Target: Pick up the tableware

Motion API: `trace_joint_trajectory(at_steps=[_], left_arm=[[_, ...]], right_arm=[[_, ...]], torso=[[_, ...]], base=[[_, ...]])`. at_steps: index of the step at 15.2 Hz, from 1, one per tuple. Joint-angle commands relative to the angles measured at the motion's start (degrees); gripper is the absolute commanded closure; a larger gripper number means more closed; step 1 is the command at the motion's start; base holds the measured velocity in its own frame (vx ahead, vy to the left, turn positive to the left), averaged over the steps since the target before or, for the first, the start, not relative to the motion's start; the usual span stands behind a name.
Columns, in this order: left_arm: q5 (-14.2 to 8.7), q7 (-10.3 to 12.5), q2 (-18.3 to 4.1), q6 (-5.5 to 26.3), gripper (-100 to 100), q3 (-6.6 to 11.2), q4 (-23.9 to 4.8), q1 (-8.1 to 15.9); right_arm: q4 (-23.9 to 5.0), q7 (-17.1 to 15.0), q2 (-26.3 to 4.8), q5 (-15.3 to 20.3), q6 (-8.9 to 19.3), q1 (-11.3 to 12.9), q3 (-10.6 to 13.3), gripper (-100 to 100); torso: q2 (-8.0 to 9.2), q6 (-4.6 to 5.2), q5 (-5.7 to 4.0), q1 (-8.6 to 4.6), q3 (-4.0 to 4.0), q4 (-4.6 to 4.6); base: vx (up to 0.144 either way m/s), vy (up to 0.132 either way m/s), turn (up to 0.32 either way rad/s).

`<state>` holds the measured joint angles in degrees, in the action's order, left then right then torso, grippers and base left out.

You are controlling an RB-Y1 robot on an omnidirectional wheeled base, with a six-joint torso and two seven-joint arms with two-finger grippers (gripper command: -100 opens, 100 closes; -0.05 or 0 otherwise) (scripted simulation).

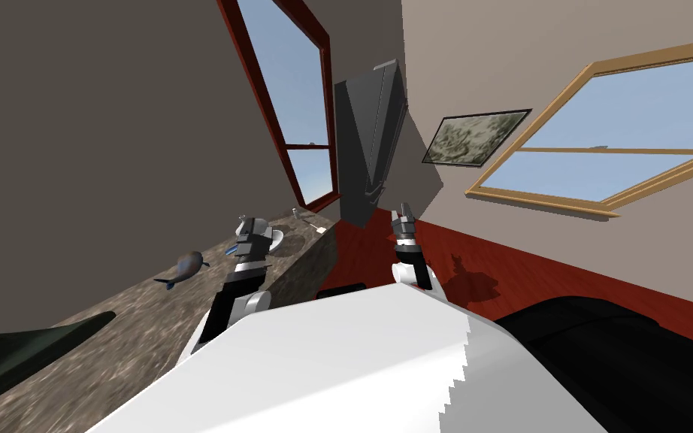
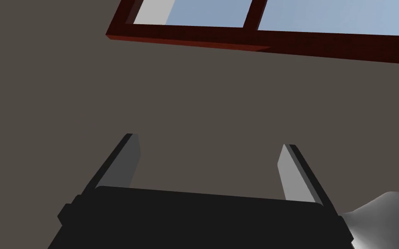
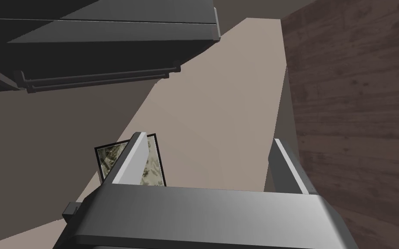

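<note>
Dish [image 1: 277,240] half behind left tool [image 1: 249,224]

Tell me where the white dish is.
In the head view, the white dish sits on the mottled brown counter to my left, right beside the open left gripper, near the red-framed window.

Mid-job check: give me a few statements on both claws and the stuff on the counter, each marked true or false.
1. The left claw is open with nothing between its fingers. True.
2. The right claw is shut on a plate. False: it is open and empty, raised over the red floor, away from the counter.
3. The white dish sits on the stone counter, right beside the left arm. True.
4. The fish-shaped figure lies on the floor. False: it is on the counter, on the near side of the dish.
</note>
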<state>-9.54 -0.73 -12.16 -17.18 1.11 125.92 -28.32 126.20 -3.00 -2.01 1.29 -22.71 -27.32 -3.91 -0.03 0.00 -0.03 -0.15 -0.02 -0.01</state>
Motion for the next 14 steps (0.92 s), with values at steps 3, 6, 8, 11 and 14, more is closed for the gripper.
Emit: trace_joint_trajectory(at_steps=[3,6,8,11,14], left_arm=[[-2.2,2.1,-3.4,3.9,-100,1.07,-0.4,-0.2],[-4.8,4.5,-6.9,8.2,-100,2.29,-0.9,-0.6],[-6.3,5.8,-8.7,10.4,-100,2.94,-1.2,-0.8],[-7.8,7.1,-10.5,13.3,-100,3.63,-1.6,-1.0],[-9.3,8.5,-12.2,16.0,-100,4.34,-1.9,-1.2]], right_arm=[[0.0,0.0,0.0,0.0,0.0,0.0,0.0,0],[0.0,0.0,0.0,0.0,0.0,0.0,0.0,0],[0.0,0.0,0.0,0.0,0.0,0.0,0.0,0],[0.0,0.0,0.0,0.0,0.0,0.0,0.0,0],[0.0,0.0,0.0,0.0,0.0,0.0,0.0,0]], torso=[[-0.02,0.0,0.01,0.03,-0.01,0.0],[-0.03,0.0,0.01,0.05,-0.02,-0.01],[-0.06,0.0,0.01,0.06,-0.03,-0.01],[-0.08,0.0,0.01,0.03,-0.05,-0.02],[-0.1,0.0,0.01,0.05,-0.06,-0.02]], base=[[0.013,-0.03,-0.009],[0.017,-0.028,-0.012],[0.023,-0.028,-0.011],[0.026,-0.031,-0.01],[0.027,-0.024,-0.009]])
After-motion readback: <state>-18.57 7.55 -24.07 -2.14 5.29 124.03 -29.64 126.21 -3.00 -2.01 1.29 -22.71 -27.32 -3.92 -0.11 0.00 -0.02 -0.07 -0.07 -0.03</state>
